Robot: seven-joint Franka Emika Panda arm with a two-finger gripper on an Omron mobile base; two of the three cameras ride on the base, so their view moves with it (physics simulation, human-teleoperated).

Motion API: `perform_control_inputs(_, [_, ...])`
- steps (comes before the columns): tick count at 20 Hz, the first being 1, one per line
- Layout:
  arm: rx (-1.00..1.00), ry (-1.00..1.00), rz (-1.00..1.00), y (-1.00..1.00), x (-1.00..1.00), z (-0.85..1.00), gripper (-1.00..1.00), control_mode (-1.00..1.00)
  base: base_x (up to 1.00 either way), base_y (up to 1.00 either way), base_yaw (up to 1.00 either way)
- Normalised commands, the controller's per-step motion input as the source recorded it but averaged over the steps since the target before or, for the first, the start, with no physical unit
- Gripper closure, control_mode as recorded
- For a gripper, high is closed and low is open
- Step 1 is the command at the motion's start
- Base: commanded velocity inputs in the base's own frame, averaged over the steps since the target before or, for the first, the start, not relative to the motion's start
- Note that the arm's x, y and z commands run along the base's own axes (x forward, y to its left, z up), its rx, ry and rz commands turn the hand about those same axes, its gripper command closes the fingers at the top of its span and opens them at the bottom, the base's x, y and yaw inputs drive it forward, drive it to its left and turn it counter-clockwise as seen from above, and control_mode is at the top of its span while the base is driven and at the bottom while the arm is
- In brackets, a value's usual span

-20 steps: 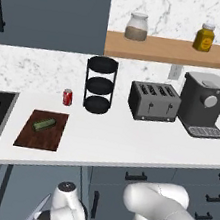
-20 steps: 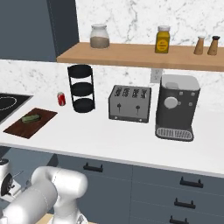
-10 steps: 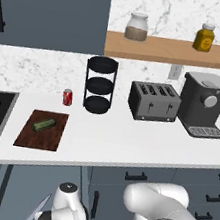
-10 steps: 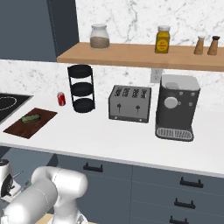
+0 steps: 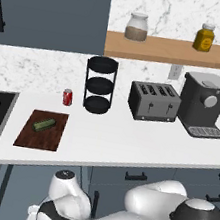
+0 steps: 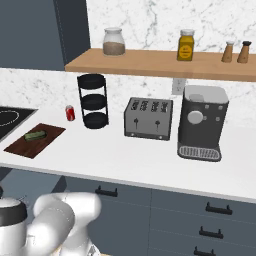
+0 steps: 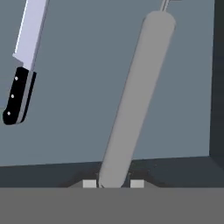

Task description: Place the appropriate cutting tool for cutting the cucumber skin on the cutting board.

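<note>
In the hand view the jaws are pressed in on the near end of the peeler, whose long pale grey-beige handle rises from bottom centre of the frame to the upper right; its head runs off the top edge and cannot be made out. The peeler is held up above the flat grey-blue floor of a drawer, with a darker wall along the right edge of the frame. Well apart from it, in the upper left, lies the knife, silver blade toward the top edge and black riveted handle below.

In the left base view the cutting board lies on the white tabletop at centre left of the frame, with the cucumber resting on its upper half. Just above the board stands a red can, beside a black three-tier stand. Right of that stand a toaster and a coffee machine.
</note>
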Motion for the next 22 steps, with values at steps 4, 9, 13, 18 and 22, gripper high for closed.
perform_control_inputs(4, [0.00,-0.04,0.00,0.19,-0.55,1.00,1.00,-1.00,0.00,0.00,0.00])
perform_control_inputs(9, [0.00,-0.17,0.00,0.01,-0.32,1.00,1.00,-1.00,0.00,0.00,0.00])
perform_control_inputs(13, [0.00,-0.16,0.00,0.00,-0.09,1.00,1.00,-1.00,0.00,0.00,0.00])
perform_control_inputs(18, [0.00,-0.05,-0.01,-0.03,0.36,0.99,1.00,-1.00,0.00,0.00,0.00])
perform_control_inputs(22, [0.00,0.00,0.00,-0.18,0.81,0.80,1.00,-1.00,0.00,0.00,0.00])
